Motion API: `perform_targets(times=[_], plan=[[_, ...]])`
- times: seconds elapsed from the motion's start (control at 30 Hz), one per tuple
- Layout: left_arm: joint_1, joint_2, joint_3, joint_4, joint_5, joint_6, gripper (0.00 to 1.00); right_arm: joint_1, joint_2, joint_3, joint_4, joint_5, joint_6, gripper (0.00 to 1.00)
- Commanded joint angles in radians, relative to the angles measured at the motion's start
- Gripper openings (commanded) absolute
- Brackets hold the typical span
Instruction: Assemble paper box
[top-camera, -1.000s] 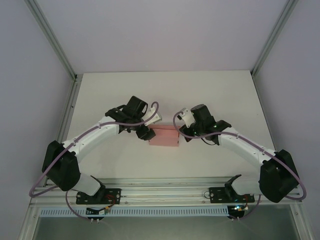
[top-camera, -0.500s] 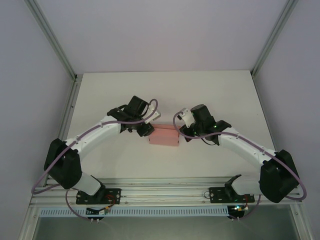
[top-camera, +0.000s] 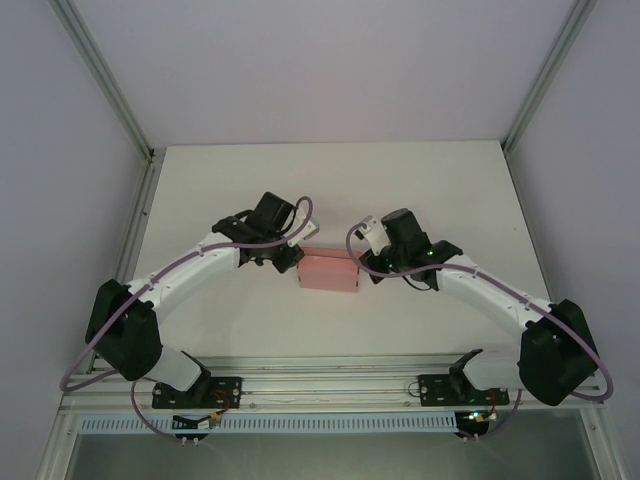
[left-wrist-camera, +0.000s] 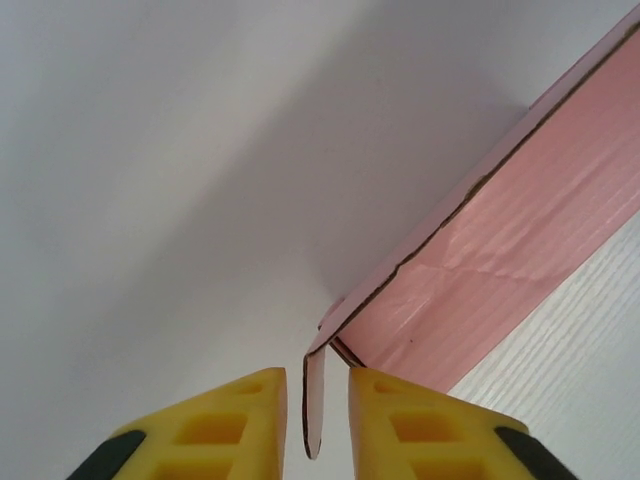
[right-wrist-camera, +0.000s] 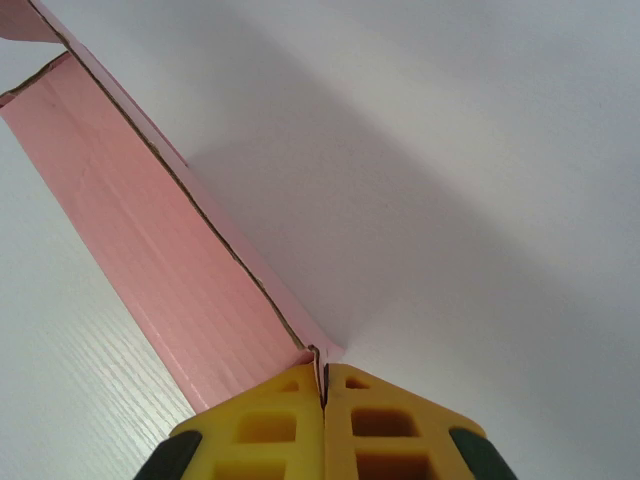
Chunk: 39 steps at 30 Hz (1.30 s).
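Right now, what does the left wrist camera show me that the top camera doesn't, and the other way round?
Left wrist view: a close look at a small flap at the corner of the paper box. It hangs between the left gripper's yellow fingers with a thin gap on either side, so it is not pinched yet.
Top view: the whole layout, with the left arm and right arm reaching the box from opposite ends, and the right gripper at its right end.
Both: the pink box lying on the white table.

A robotics lab test cell: a bare white desk (top-camera: 330, 180) enclosed by plain white panels (top-camera: 320, 70) and aluminium frame posts (top-camera: 100, 75), with the left arm (top-camera: 190, 268) and right arm (top-camera: 490, 290) bolted to a rail (top-camera: 330, 372).
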<state>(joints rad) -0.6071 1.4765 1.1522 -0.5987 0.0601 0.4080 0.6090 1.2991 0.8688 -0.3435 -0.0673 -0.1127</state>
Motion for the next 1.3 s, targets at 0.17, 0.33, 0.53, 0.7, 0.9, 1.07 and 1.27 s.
perform_targets(times=[0.17,0.33,0.53,0.7,0.9,1.07,1.27], plan=[[0.003,-0.006,0.016,-0.007,0.002,-0.083,0.02,0.008,-0.023,0.024,-0.013,-0.009,0.096,0.00],[-0.009,-0.011,0.028,0.040,0.020,-0.260,0.00,0.057,-0.018,0.066,-0.015,0.091,0.227,0.00],[-0.033,0.012,0.037,0.055,0.003,-0.472,0.00,0.127,0.030,0.126,-0.035,0.224,0.421,0.00],[-0.063,0.015,0.018,0.073,-0.056,-0.568,0.00,0.152,0.060,0.130,-0.018,0.308,0.628,0.00],[-0.076,0.005,-0.008,0.106,-0.072,-0.637,0.00,0.188,0.083,0.105,0.058,0.348,0.769,0.00],[-0.085,0.016,-0.026,0.151,-0.065,-0.666,0.00,0.222,0.104,0.098,0.083,0.373,0.789,0.00],[-0.091,0.022,-0.051,0.130,-0.091,-0.673,0.00,0.233,0.110,0.067,0.087,0.416,0.852,0.00]])
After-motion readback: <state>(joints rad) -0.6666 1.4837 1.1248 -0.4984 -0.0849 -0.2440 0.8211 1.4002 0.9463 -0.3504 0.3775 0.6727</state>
